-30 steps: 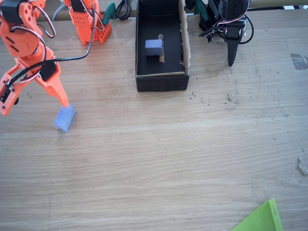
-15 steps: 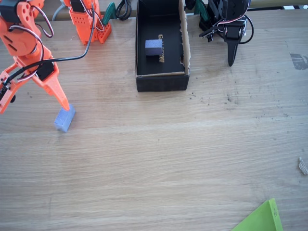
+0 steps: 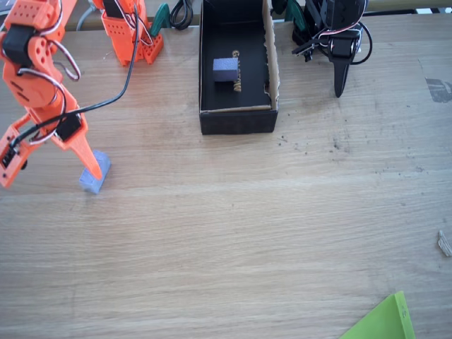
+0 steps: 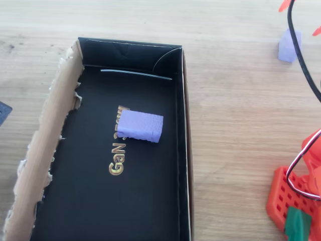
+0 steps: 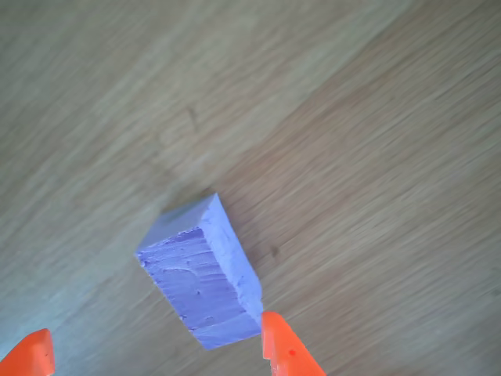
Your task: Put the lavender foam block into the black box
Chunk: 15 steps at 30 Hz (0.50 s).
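The lavender foam block (image 3: pixel 94 171) lies on the wooden table at the left, well apart from the black box (image 3: pixel 238 121) at the top centre. My orange gripper (image 3: pixel 53 173) is open and low over the block. One fingertip (image 3: pixel 94 171) overlaps the block and the other jaw stands out to the left. In the wrist view the lavender foam block (image 5: pixel 200 282) lies between the orange fingertips (image 5: pixel 283 352), close to the right one, with the gripper (image 5: pixel 154 327) open. The overhead view has the block (image 4: pixel 290 45) at the top right and the black box (image 4: pixel 183 150) below it.
A second lavender block (image 3: pixel 225 69) (image 4: pixel 141 126) rests on the box's floor over gold lettering. The box's one long wall has a torn brown cardboard edge (image 4: pixel 45 145). The arm's orange base (image 3: pixel 131 32) stands left of the box. A green sheet corner (image 3: pixel 385 321) lies at the bottom right.
The gripper's tip has come down from just above the lavender foam block to overlap it, while the upper arm has swung slightly. The block has stayed in place.
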Motion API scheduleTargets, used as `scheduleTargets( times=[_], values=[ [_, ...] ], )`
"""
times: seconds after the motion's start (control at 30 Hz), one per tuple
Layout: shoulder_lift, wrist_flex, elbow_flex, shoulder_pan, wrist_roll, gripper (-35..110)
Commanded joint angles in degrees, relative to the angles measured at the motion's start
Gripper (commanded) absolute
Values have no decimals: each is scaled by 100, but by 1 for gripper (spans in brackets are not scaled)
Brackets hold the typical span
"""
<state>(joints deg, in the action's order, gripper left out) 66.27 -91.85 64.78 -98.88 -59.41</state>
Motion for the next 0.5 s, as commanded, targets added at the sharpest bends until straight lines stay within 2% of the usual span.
scheduleTargets(
  times=[0.0,0.47],
  values=[
    [88,88,-193,-44,-26,35],
    [-545,422,-422,-18,422,35]
  ],
)
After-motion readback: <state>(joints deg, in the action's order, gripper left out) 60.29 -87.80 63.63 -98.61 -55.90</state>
